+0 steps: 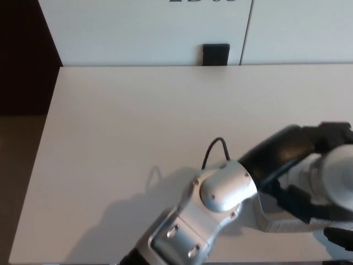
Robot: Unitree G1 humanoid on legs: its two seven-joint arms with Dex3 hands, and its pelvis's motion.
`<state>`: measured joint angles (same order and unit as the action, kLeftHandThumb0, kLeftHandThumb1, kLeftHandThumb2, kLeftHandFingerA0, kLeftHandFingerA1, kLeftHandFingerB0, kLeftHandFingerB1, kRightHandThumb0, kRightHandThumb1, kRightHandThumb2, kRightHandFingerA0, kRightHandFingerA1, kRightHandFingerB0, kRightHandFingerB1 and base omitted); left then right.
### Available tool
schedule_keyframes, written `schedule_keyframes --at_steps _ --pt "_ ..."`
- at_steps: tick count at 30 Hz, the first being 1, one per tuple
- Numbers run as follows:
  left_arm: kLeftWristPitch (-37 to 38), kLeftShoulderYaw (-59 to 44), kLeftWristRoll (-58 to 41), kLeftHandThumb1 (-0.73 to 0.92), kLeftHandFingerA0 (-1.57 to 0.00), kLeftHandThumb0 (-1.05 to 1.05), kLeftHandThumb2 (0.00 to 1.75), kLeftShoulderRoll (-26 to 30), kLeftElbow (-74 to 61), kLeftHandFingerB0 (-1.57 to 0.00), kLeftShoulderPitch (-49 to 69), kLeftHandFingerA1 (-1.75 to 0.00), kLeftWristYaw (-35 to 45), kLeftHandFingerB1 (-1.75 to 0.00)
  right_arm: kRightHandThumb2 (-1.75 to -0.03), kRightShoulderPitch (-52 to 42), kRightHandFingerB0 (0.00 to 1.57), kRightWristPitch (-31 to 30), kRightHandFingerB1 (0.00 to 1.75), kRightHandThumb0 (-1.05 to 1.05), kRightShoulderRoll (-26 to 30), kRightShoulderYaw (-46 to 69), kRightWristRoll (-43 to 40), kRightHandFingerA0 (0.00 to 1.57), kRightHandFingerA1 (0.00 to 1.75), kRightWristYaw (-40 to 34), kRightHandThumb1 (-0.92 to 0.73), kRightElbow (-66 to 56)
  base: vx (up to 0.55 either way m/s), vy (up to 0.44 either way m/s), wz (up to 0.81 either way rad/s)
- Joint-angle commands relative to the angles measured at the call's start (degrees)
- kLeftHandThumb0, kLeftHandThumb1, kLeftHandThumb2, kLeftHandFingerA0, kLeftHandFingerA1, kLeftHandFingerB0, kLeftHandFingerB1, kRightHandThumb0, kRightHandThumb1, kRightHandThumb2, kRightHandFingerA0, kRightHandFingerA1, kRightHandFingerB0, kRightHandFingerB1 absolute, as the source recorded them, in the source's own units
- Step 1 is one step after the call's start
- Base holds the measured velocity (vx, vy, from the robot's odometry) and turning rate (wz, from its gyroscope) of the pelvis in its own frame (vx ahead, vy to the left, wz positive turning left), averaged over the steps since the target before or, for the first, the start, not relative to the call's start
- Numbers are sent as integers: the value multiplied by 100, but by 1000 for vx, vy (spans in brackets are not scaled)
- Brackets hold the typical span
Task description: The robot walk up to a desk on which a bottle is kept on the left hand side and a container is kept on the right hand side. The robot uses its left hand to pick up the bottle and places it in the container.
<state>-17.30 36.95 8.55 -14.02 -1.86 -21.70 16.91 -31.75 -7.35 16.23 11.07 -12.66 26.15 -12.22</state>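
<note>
Looking down from the head view, you see the left hand (300,165) at the desk's (138,121) right edge, its thick black fingers (331,131) and thumb clamped on the white bottle (336,176). That bottle is smooth matte plastic, rounded in shape, and runs out of the picture on the right, so its top is cut off. It sits tilted over the white container (276,223), whose rounded rim and low wall show near the desk's front right corner; you cannot tell whether the bottle touches the container's floor. Your left forearm (204,221) has a glossy silver shell with small round bolts and a thin black cable (212,150) looping up from the wrist. It casts a soft shadow on the desk's pale, flat, matte top. At the bottom right corner a small black tip of the right hand (341,237) shows just beside the container; you cannot tell how its fingers stand. Beyond the desk's far edge stand white cabinet panels (149,30) with a black rectangular block (215,54) at their foot. Left of the desk's left edge, dark floor (19,138) shows. The desk's left and far parts lie bare.
</note>
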Motion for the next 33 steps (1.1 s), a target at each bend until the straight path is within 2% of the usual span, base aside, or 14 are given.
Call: schedule_keyframes --at_steps 1,3,8,9,11,12,16,20,26,29,30,31,32,33 --pt "-292 442 -96 79 -100 -35 69 -42 -478 -80 201 -110 183 -90 -81 111 9 60 36 -49 130 -7 108 14 46 -42 -80 -48 0 0 0" --pt "-224 511 -113 81 -95 -36 63 29 -526 -79 244 -114 202 -87 -65 101 0 -18 19 -41 60 24 43 3 30 -99 -86 -84 0 0 0" --pt "-136 461 -195 79 -96 -36 63 74 -494 -78 296 -116 201 -90 -86 118 0 -17 16 -50 79 15 119 7 41 -116 -74 -94 0 0 0" --pt "-250 388 -227 80 -97 -38 63 76 -518 -78 275 -115 220 -89 -86 130 0 -41 0 -56 86 5 148 0 20 -135 -72 -137 0 0 0" --pt "-309 322 -268 81 -98 -37 63 69 -524 -78 250 -113 245 -88 -68 171 1 -67 17 -49 93 -8 168 5 33 -140 -82 -136 0 0 0" --pt "-323 279 -284 81 -99 -38 64 59 -515 -79 226 -112 251 -87 -118 214 0 -90 49 -31 137 -25 201 1 51 -120 -71 -119 0 0 0" --pt "-300 194 -343 81 -98 -38 63 31 -498 -78 211 -110 262 -88 -117 265 0 -242 48 -32 138 3 100 2 50 -91 -71 -122 0 0 0" --pt "-182 30 -410 80 -95 -35 66 17 -500 -81 181 -115 273 -84 -64 303 20 -105 32 -44 66 11 106 26 40 -114 -84 -108 0 0 0" --pt "-200 -308 -427 78 -97 -32 68 19 -511 -79 69 -121 175 -90 -64 376 24 -134 36 -45 15 73 -31 26 41 -74 -82 -38 0 0 0" --pt "-371 -675 -480 78 -104 -31 64 0 -465 -83 -21 -108 81 -77 -64 422 23 -115 36 -45 3 66 -13 26 41 -70 -82 -3 0 0 0" --pt "-373 -788 -513 78 -104 -34 64 -7 -417 -68 -21 -74 44 -43 -64 425 24 -95 36 -43 3 54 27 27 41 -87 -84 7 0 0 0" --pt "-382 -925 -541 78 -104 -34 64 -25 -362 -68 -21 -74 13 -43 -64 427 24 -75 36 -43 0 43 73 27 41 -108 -84 18 0 0 0" --pt "-407 -998 -551 73 -62 -51 63 -37 -335 -32 -22 -43 -8 -31 -64 432 24 -66 36 -42 -3 46 75 27 41 -107 -84 25 0 0 0" --pt "-424 -1034 -553 73 -62 -51 63 -45 -322 -32 -22 -43 -17 -31 -64 435 24 -63 36 -42 -6 49 71 27 41 -104 -84 30 0 0 0"
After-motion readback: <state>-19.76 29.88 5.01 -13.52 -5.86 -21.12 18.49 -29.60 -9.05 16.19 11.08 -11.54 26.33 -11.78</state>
